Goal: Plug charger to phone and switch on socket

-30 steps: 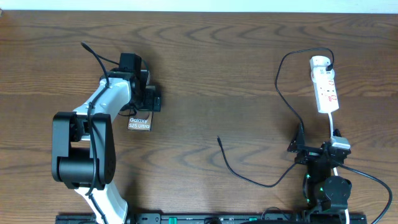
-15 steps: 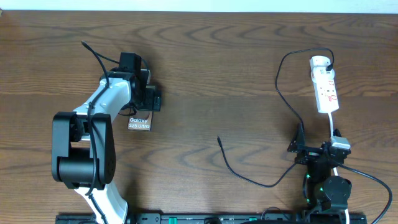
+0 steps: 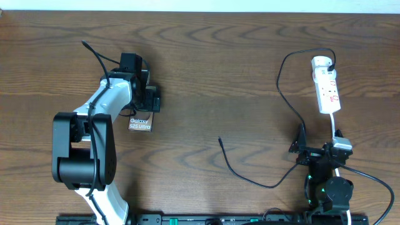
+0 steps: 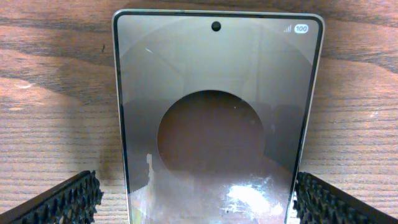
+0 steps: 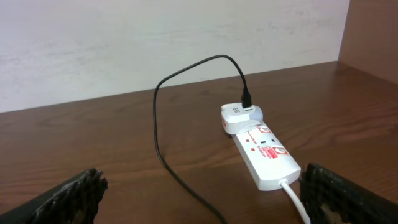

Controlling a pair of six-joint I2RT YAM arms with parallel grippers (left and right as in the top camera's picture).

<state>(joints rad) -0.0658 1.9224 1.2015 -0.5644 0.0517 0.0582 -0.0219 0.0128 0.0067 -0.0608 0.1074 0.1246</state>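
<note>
Left gripper (image 4: 196, 202) hangs low over the phone (image 4: 217, 124), its fingers (image 4: 65, 200) spread wide. One ribbed black pad shows at each lower corner of the wrist view, and the phone's middle sits between them. A thin strip of wood shows between one pad and the phone's long edge. The other pad meets the opposite edge in the view, but I cannot tell whether it touches. The phone lies flat on the wooden table (image 3: 219, 62), screen up, with the punch-hole camera at the far end and a dark round mark mid-screen. From overhead, only its lettered end pokes out from under the gripper, on the robot's side. Right gripper (image 5: 205, 196) sits back near its base with its fingers spread and nothing between them. It faces the socket (image 5: 264, 152), which lies on the far right of the table, well apart from those fingers, its white cord running back toward the arm. A white adapter (image 5: 241, 116) sits at the socket's far end. The charger (image 3: 250, 178) rises from the adapter, loops left and trails down the table. Its free plug tip rests on bare wood near mid-table, well apart from the phone and both grippers. The socket face has red marks, but the switch position is too small to tell.
</note>
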